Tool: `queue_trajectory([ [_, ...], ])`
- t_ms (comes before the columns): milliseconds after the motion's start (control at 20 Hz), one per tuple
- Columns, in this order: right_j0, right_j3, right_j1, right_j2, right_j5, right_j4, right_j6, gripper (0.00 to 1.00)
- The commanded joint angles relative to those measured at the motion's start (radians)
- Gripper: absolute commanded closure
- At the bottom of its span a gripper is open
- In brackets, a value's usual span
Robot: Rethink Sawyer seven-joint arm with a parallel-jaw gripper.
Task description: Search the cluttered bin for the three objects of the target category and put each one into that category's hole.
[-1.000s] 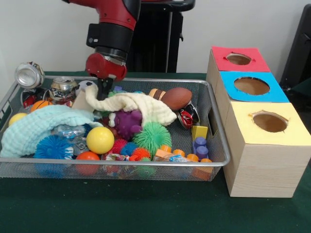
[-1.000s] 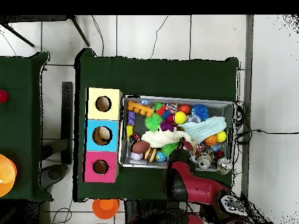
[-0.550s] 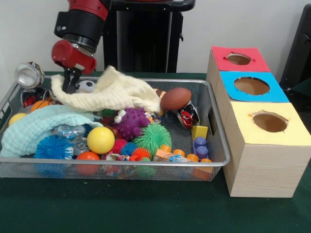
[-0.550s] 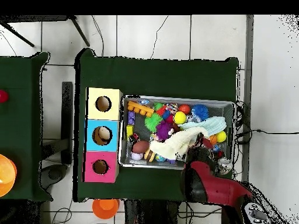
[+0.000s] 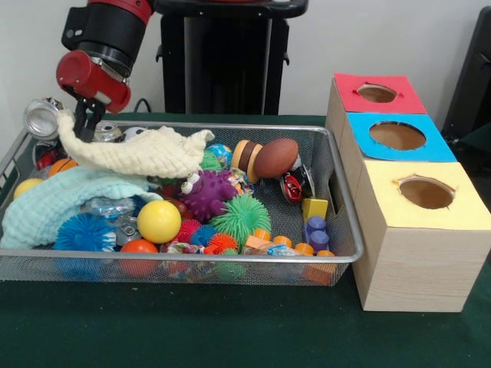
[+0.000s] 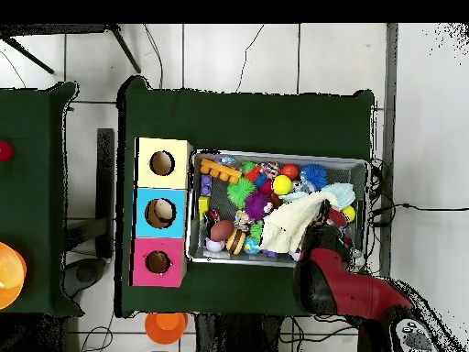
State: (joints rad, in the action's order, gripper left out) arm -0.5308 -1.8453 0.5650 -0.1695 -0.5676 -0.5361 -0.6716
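Cream cloth point(image 5: 142, 151) pinched by tool point(image 5: 84, 121) over bin point(image 5: 337, 230).

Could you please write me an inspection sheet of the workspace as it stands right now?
Surface: green-covered table carrying a wire mesh bin and a wooden box with red, blue and yellow hole tops.
Job's things: target category cannot be told; the holes show nothing going in.
Clutter: cream cloth, pale blue cloth, yellow ball, purple spiky toy, green spiky ball, toy football, crushed cans.
Grippers: gripper shut on the cream cloth's corner, holding it up at the bin's edge.
Cables: thin ones on the tiled floor.
Surroundings: one orange object on the floor; another on a second green table.
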Motion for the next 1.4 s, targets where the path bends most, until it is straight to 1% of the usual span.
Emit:
queue_trajectory([
  [50,0.004,0.104,0.013,0.067,0.079,-0.051,-0.195,1.0],
  [200,0.0,0.104,0.022,0.074,0.097,-0.065,-0.198,1.0],
  [400,0.023,0.108,0.01,0.053,0.083,-0.038,-0.191,1.0],
  [500,0.023,0.107,0.011,0.055,0.089,-0.04,-0.194,1.0],
  [750,0.032,0.071,0.02,0.068,0.133,-0.034,-0.209,1.0],
  [900,0.027,0.047,0.034,0.094,0.182,-0.044,-0.221,1.0],
  [1000,-0.029,-0.01,0.067,0.197,0.303,-0.08,-0.239,1.0],
  [1050,-0.091,-0.062,0.089,0.292,0.387,-0.099,-0.242,1.0],
  [1100,-0.105,-0.083,0.089,0.315,0.403,-0.101,-0.241,1.0],
  [1150,-0.138,-0.117,0.091,0.368,0.444,-0.093,-0.241,1.0],
  [1200,-0.143,-0.129,0.088,0.38,0.455,-0.085,-0.236,1.0],
  [1300,-0.19,-0.168,0.094,0.45,0.495,-0.075,-0.227,1.0],
  [1350,-0.236,-0.196,0.098,0.508,0.518,-0.079,-0.218,1.0],
  [1400,-0.254,-0.209,0.099,0.533,0.529,-0.075,-0.211,1.0],
])
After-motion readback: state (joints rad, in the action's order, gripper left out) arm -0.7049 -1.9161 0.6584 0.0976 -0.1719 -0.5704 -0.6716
